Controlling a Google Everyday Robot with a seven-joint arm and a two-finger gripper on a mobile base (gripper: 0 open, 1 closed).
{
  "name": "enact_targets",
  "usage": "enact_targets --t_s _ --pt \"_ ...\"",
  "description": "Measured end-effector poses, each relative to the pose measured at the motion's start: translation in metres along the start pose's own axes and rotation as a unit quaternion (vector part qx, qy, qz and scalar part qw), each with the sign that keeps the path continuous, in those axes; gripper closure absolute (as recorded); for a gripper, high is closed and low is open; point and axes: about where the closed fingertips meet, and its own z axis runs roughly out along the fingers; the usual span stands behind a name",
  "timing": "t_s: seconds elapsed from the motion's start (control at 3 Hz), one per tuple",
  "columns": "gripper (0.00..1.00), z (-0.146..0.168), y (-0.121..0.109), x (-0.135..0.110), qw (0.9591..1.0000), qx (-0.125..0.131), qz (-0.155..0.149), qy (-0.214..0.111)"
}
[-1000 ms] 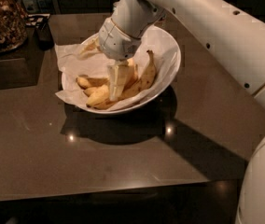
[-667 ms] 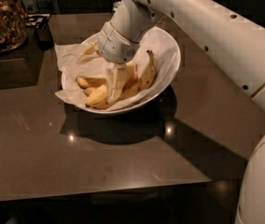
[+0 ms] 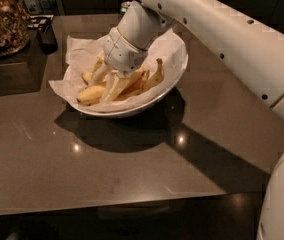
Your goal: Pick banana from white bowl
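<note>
The white bowl (image 3: 181, 66) sits tilted on the dark table, lined with crumpled white paper (image 3: 77, 46). Several yellow bananas lie in it: one (image 3: 154, 76) stands up at the right, one (image 3: 89, 93) lies at the front left. My gripper (image 3: 107, 81) reaches down into the bowl from the upper right and is among the bananas at the bowl's left-middle, touching them. Its white wrist (image 3: 124, 46) hides the bananas behind it.
A glass jar of brown mixed snacks (image 3: 2, 21) stands at the far left on a dark raised surface. A small dark object (image 3: 44, 34) stands beside it. The brown tabletop (image 3: 132, 169) stretches in front of the bowl to its front edge. My white arm (image 3: 222, 29) crosses the upper right.
The gripper has shifted a little to the left inside the bowl, staying down among the bananas. The bowl and the bananas have also shifted a little.
</note>
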Motion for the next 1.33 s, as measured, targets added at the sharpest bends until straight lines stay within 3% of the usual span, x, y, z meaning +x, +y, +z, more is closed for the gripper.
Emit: enact_targets --t_s 0.33,0.67,1.0,1.33 --pt "0.89 -0.003 0.003 0.001 0.9999 0.008 0.008 0.004" --pt "1.0 -0.023 0.011 0.006 0.9983 0.03 0.04 0.03" --pt "1.0 -0.06 0.025 0.005 0.9913 0.063 0.078 0.086" --pt "1.0 -0.105 0.046 -0.013 0.9798 0.114 0.099 0.131"
